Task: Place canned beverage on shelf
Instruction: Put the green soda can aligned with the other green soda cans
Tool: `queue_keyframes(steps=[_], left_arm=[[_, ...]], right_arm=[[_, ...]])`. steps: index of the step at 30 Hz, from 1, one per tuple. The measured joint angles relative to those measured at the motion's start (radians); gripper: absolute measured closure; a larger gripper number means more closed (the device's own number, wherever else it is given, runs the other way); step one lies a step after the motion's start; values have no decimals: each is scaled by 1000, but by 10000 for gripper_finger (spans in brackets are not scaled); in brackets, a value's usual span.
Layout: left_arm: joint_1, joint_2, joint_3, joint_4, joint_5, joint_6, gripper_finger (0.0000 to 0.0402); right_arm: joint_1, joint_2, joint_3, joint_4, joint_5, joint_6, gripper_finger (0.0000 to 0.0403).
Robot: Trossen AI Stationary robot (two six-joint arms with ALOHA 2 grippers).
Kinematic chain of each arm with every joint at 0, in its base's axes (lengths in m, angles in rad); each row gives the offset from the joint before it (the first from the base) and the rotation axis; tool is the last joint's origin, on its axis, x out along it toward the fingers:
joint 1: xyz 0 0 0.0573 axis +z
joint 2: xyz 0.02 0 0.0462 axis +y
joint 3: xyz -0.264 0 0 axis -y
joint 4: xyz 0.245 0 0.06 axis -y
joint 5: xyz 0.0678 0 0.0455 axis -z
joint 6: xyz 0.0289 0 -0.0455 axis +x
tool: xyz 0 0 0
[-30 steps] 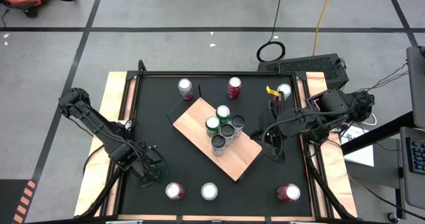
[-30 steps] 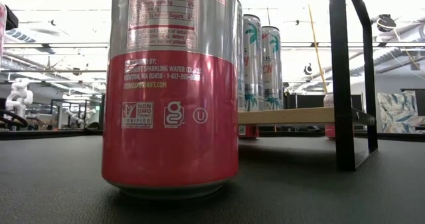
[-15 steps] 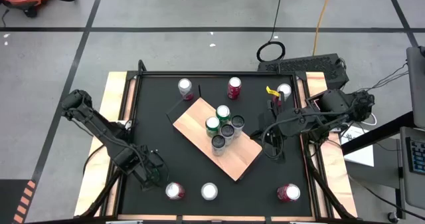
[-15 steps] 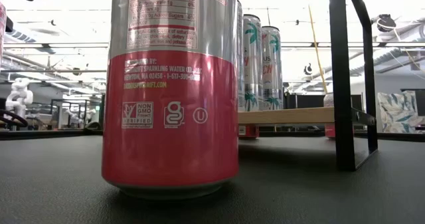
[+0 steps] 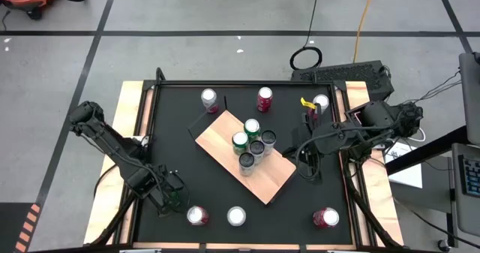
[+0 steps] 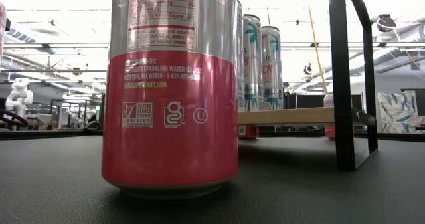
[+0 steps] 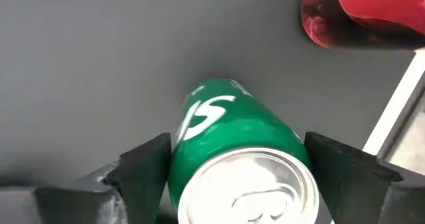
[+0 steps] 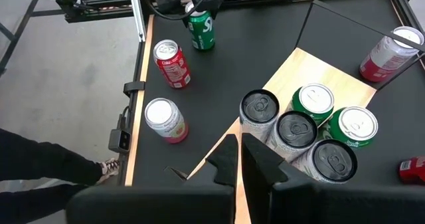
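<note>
A green can [image 7: 242, 161] stands upright on the black table near its near left corner; it also shows in the right wrist view [image 8: 201, 31]. My left gripper [image 5: 170, 198] is above it, open, with one finger on each side of the can's top. The light-tan shelf [image 5: 221, 137] lies slantwise in the table's middle and carries several cans [image 5: 253, 143]; the low view shows its board [image 6: 292, 115] edge-on. My right gripper [image 8: 239, 159] is shut and empty, above the table by the shelf's right end [image 5: 307, 165]. My left gripper comes at the green can from above, pointing down, its fingers [image 7: 147, 165] on either side of the can's upper wall [image 7: 199, 127]. I cannot tell whether they touch it. The can stands upright on the table.
A red can [image 5: 197, 215] and a pink can [image 5: 236, 216] stand just right of the green one along the near edge, another red can [image 5: 325, 218] at the near right. Cans [image 5: 209, 98], [image 5: 264, 98], [image 5: 321, 103] stand along the far side. Pale wooden rails [image 5: 131, 133] flank the table.
My left gripper has edged a little toward the table's near edge over the green can. The cans and my right arm have kept still.
</note>
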Motion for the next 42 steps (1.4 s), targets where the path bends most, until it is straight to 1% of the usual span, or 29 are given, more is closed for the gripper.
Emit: queue_keyframes(steps=[3, 6, 11, 15, 18, 27, 32, 37, 42], left_arm=[[0, 0, 11, -7, 41, 0, 50], [-3, 0, 19, -25, 55, 0, 32], [-14, 0, 0, -42, 55, 2, 25], [-13, 0, 0, -22, 40, 10, 36], [-14, 14, 0, -21, 36, 26, 53], [-14, 48, 4, -3, 47, 44, 107], [-13, 46, 13, -15, 48, 25, 112], [-10, 49, 44, -60, 56, -6, 113], [-6, 48, 72, -60, 74, -28, 114]], right_arm=[[0, 0, 0, 1, 1, 0, 403], [0, 0, 0, 1, 1, -3, 403], [0, 0, 0, 3, 1, -8, 403], [0, 0, 0, 4, 2, -8, 403], [0, 0, 0, 4, 28, -8, 403], [0, 0, 0, 4, 31, -8, 403], [0, 0, 0, 4, 31, -8, 403], [0, 0, 0, 4, 31, -16, 403], [0, 0, 0, 4, 31, -30, 403]])
